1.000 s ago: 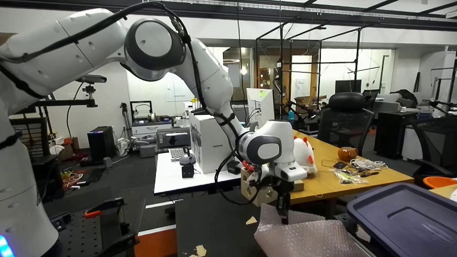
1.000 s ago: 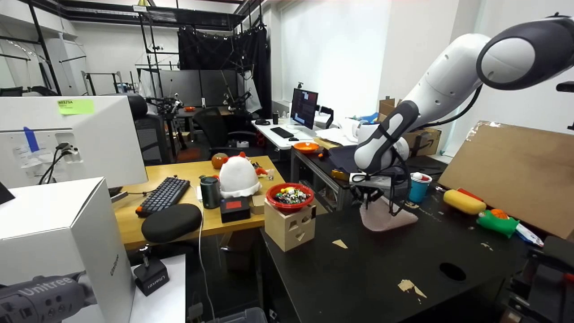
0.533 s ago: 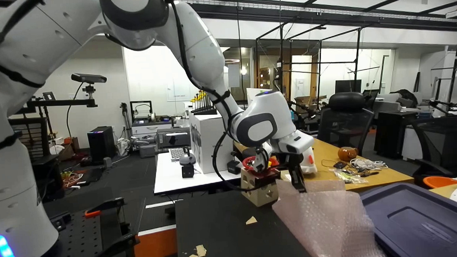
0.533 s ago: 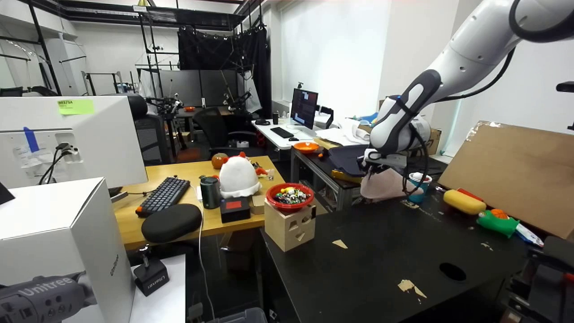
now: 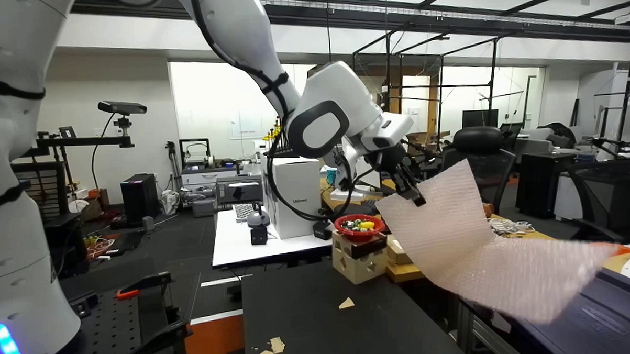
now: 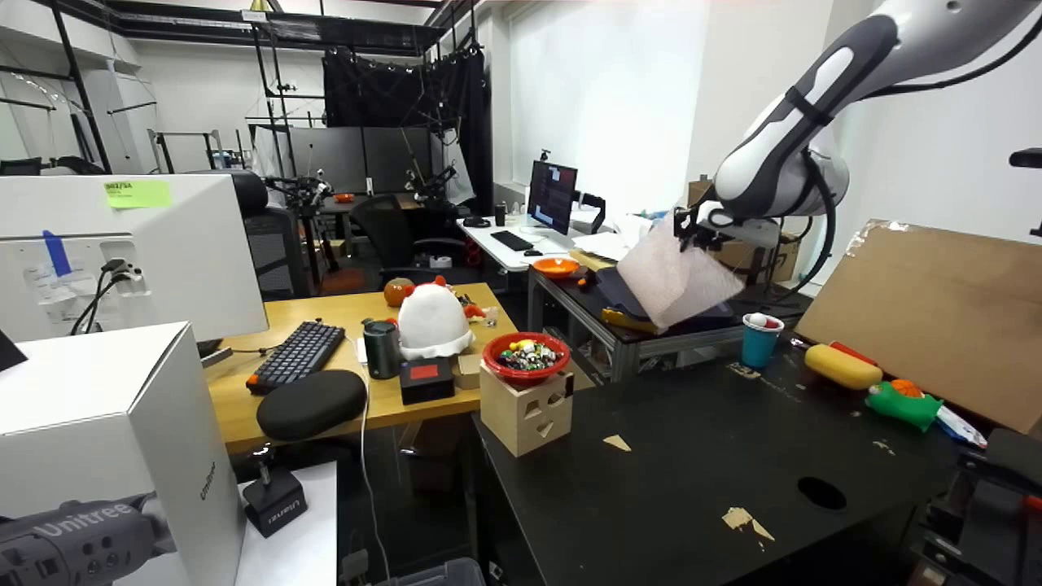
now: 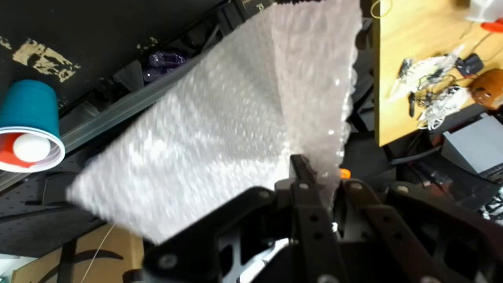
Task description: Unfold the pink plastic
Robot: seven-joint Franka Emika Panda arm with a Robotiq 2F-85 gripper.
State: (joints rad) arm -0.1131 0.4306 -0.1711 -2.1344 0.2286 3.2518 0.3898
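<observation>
Swinging up and opening wider, pale-pink rectangular bubble-wrap sheet, pinched in black two-finger gripper, now looks mostly unfolded

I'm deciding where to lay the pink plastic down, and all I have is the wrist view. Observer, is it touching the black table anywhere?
Observer: No; in both exterior views a gap shows between the pink plastic and the black table.
Operator: Is there anything on that table outside my picture?
Observer: Yes, a red bowl sits on a wooden block at one corner.
Operator: And what is beyond the plastic?
Observer: In an exterior view, part of a dark blue lid shows past its blurred lower end; whether they touch, I cannot tell.
</observation>
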